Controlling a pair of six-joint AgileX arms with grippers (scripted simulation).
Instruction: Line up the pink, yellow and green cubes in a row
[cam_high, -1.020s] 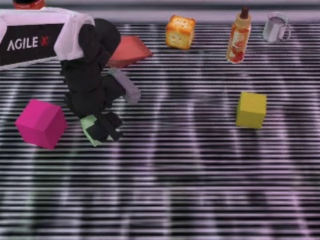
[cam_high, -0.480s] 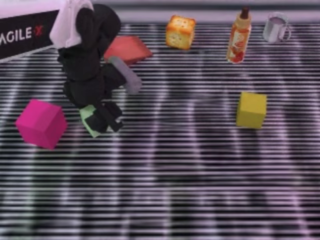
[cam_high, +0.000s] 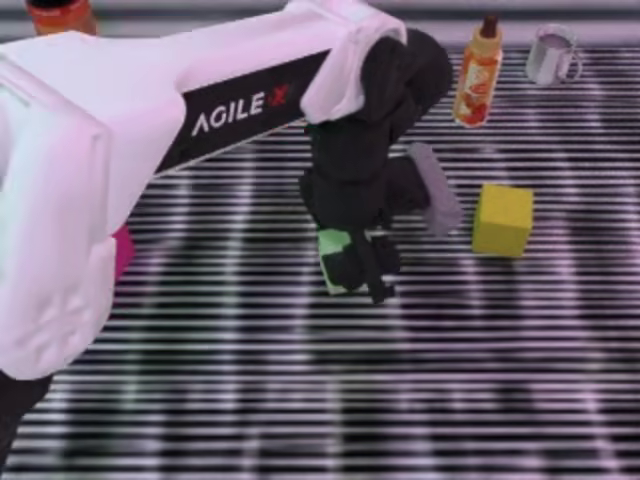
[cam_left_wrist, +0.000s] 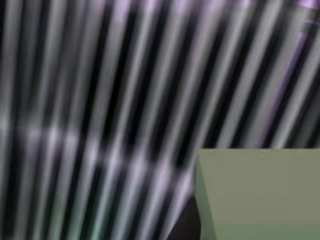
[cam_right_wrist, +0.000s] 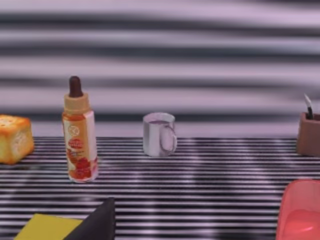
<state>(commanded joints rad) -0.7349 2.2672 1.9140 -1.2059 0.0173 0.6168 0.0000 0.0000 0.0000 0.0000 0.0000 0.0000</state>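
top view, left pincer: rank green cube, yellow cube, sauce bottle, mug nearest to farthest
1. Green cube: in the left pincer, near the table's middle.
2. Yellow cube: on the table to its right.
3. Sauce bottle: toward the far edge, right of the arm.
4. Mug: far right corner, beyond the bottle.

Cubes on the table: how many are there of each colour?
Pink cube: 1
Yellow cube: 1
Green cube: 1
Total: 3
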